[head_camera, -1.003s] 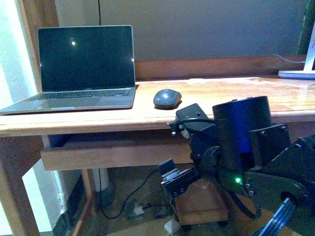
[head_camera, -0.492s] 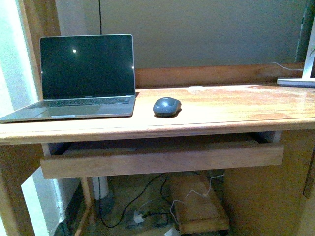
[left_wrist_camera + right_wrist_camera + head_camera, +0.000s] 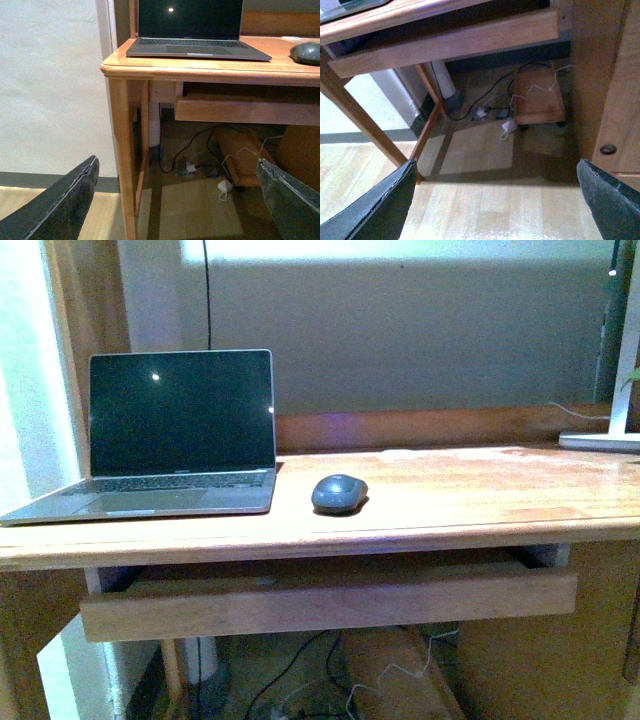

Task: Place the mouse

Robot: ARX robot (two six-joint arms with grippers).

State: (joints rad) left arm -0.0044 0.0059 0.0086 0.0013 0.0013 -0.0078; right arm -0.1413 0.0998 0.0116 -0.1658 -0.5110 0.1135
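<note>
Resting on the desk [image 3: 450, 505] beside the laptop [image 3: 180, 440], the mouse [image 3: 339, 493] could get knocked if either gaping, empty gripper, left [image 3: 175, 200] or right [image 3: 495, 200], rises carelessly.

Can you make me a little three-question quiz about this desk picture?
1. True or false: the mouse sits on top of the laptop.
2. Pick one. The laptop's screen is: A) dark, B) showing a game, C) folded shut.
3. Fill in: under the desk top, the wooden ___ is pulled partly out.

Key:
1. False. The mouse rests on the desk, just beside the laptop, not touching it.
2. A. The lid is open and the screen is dark, with one small bright spot of reflected light.
3. Drawer.
</note>
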